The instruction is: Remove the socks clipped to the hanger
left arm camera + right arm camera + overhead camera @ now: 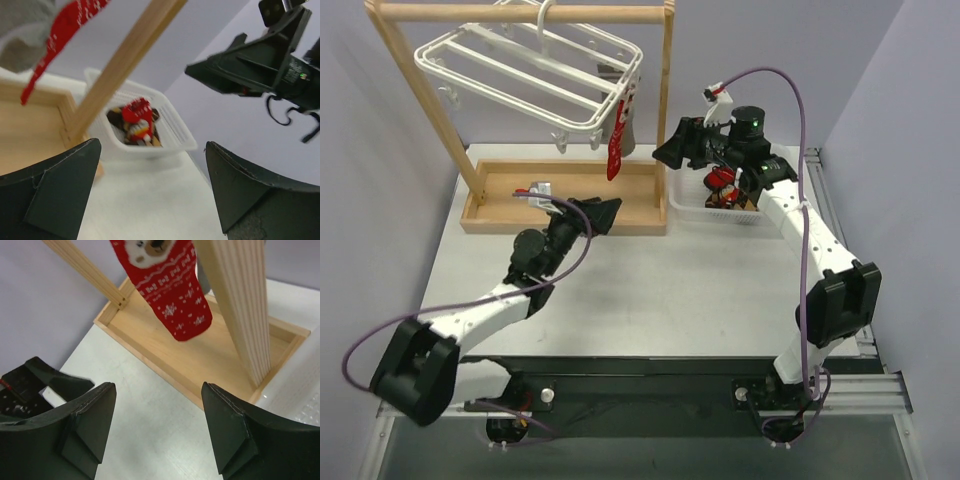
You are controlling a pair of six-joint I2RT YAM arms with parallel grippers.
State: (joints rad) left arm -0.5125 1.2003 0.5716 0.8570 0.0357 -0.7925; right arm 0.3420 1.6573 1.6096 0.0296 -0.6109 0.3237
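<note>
Grey table (660, 290), lilac walls (880, 60); L end effector (608, 213) & R end effector (670, 148) both spread wide.

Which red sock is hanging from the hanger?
The red sock dangling from the white hanger, at its right corner; the other red sock lies in the basket.

Red sock (616, 140) and grey sock (626, 122) hang just left of the rack's right upright (667, 100), so the gap there is tight. That upright stands between your right gripper (665, 152) and the socks. Free air above the wooden tray (560, 200), under the hanger (520, 70). The tray's front wall blocks low passes from your left gripper (610, 212). The basket (688, 208) fills the spot right of the tray. You have wide room over the table (650, 290) between the arms.
</note>
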